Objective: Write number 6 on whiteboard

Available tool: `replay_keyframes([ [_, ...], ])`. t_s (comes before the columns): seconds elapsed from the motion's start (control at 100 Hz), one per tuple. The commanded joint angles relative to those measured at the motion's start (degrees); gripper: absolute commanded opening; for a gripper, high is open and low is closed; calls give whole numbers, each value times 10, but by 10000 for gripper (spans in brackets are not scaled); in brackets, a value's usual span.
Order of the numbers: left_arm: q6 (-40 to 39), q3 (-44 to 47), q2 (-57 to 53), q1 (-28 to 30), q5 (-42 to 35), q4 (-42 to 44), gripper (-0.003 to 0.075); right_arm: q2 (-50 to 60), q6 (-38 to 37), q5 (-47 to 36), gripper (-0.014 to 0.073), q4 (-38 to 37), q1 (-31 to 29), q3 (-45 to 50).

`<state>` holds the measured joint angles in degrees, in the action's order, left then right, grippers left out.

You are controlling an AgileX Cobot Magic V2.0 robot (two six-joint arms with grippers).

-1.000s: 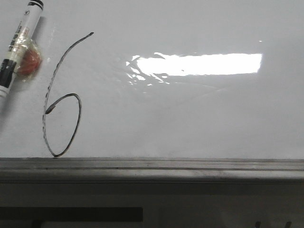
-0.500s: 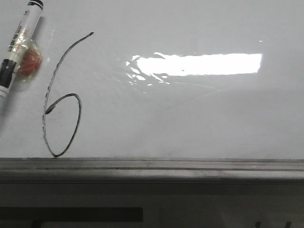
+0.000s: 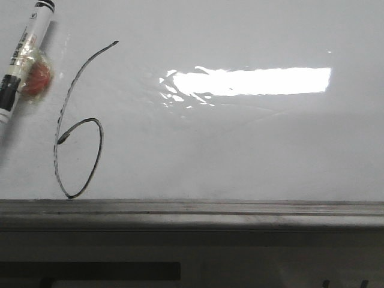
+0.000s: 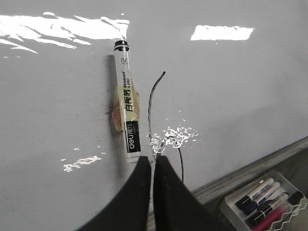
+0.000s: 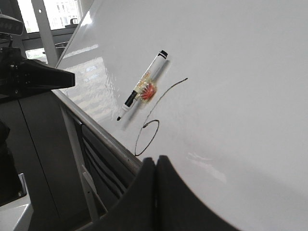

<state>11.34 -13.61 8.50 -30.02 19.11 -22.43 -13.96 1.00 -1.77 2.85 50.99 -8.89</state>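
Note:
The whiteboard (image 3: 240, 144) fills the front view, glossy white with a bright glare patch and a grey rail (image 3: 192, 209) along its lower edge. The number 6 (image 3: 78, 126) is drawn in thin black line at its left. A white and black marker (image 3: 24, 54) sticks to the board beside the 6 on an orange pad. In the left wrist view the marker (image 4: 126, 101) and the 6 (image 4: 153, 96) lie just beyond my left gripper (image 4: 154, 161), which is shut and empty. My right gripper (image 5: 155, 161) is shut and empty, below the 6 (image 5: 154, 115) and marker (image 5: 143, 86).
A tray of spare markers (image 4: 264, 199) sits below the board's rail in the left wrist view. Dark cabinet fronts and a metal frame (image 5: 72, 139) stand under the board's edge. A black arm part (image 5: 29, 77) shows at the side of the right wrist view.

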Motion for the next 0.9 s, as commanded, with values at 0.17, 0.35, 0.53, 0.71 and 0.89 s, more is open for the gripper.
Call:
replay_keyframes([
  [0.17, -50, -14, 6, 42, -83, 95, -19, -2, 2, -47, -64, -8, -4, -16],
  [0.35, -107, 0, -14, 108, -87, 170, -19, -2, 2, -47, -64, -8, -4, -16],
  [0.53, -122, 50, -67, 184, -96, 172, -19, -2, 2, -47, -64, -8, -4, -16],
  [0.71, -138, 120, -106, 251, -154, 180, -19, -2, 2, -47, -64, -8, -4, -16],
  [0.89, -167, 165, -105, 265, -181, 197, -19, -2, 2, -47, -64, -8, -4, -16],
])
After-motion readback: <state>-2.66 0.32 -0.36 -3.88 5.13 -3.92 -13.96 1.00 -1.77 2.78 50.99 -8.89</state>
